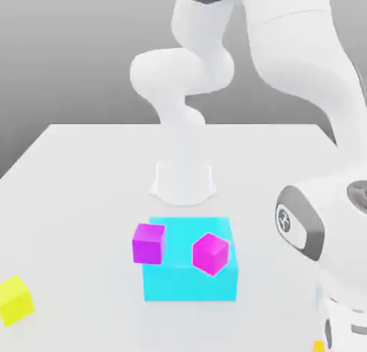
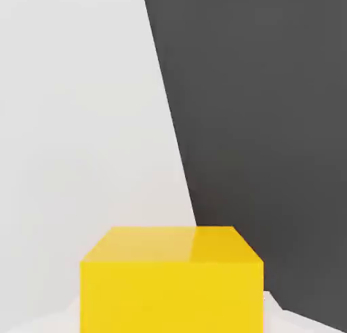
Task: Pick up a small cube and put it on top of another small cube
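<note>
My hand camera looks onto a yellow cube [image 2: 172, 281] held up at my tool, in the air above the white table's edge, with dark floor beyond. How far my tool is open, I cannot tell. In the exterior view my wrist hangs low at that view's right, near the table's front corner, and a sliver of yellow [image 1: 318, 346] peeks out beside it (very likely the same cube).

The main risk, as I judge it, is that edge. A grip that is off-centre could let the cube fall off the table. A skewed grip could also let it twist as I move, leaving it tilted for stacking. The carry is another worry: the likely targets lie well across the table, and my bulky forearm could sweep through them on the way.

Counting things: two yellow cubes, one held at my tool and a second yellow cube [image 1: 14, 299] at the exterior view's left. There are two magenta cubes, a squared-up one [image 1: 148, 244] overlapping the left edge of a large cyan block [image 1: 190, 280] and a tilted one [image 1: 211, 254] sitting on or in front of it. One cyan block, one table.
</note>
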Controlling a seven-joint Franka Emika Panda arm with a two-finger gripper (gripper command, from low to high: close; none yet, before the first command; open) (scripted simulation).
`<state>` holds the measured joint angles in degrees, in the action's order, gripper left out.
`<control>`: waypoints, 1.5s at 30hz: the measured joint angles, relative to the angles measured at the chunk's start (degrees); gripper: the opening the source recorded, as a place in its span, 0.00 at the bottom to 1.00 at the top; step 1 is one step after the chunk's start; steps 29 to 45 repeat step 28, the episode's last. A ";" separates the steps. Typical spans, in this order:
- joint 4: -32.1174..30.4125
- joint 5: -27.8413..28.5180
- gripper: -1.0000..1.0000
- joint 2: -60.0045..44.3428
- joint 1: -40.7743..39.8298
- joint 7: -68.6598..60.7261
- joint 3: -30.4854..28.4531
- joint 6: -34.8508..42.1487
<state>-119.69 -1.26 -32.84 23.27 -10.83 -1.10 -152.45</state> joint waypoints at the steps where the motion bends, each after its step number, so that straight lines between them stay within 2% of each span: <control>1: -0.41 0.05 0.00 1.78 0.06 0.03 -0.07 1.37; 3: -1.40 -0.07 0.00 5.52 -0.18 0.34 -0.54 4.16; 7: -4.29 -2.30 0.00 9.00 -4.77 4.41 -5.92 5.15; 19: -14.81 -9.05 0.00 18.11 -18.77 18.26 -24.49 5.28; 22: -15.21 -14.37 0.00 15.73 -24.72 19.68 -27.62 3.41; 24: -14.52 -19.64 0.00 11.37 -29.31 18.02 -26.13 0.56; 25: -14.37 -20.84 1.00 10.32 -30.28 17.53 -25.63 -0.15; 45: -14.37 -20.84 1.00 10.32 -30.28 17.53 -25.63 -0.15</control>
